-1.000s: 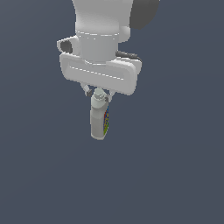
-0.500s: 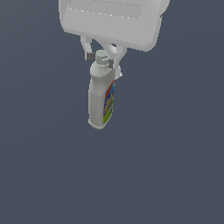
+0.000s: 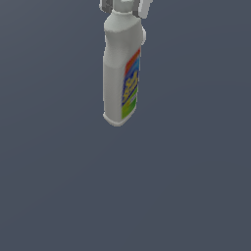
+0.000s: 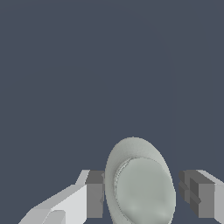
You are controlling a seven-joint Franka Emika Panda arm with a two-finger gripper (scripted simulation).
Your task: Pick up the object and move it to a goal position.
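Gripper (image 4: 142,194) fingers (image 4: 94,194) flanked the white cleaner bottle (image 3: 122,73) at its neck, apparently clamped on it; the bottle hung upright in mid-air, striped label (image 3: 131,83) toward the exterior view's right.

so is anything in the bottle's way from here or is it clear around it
Nothing visible stands in the way. The bottle hangs upright from the gripper, held at its neck, with only plain grey background on every side in the exterior view. The wrist view shows the bottle between the fingers and nothing else. No goal marker shows.
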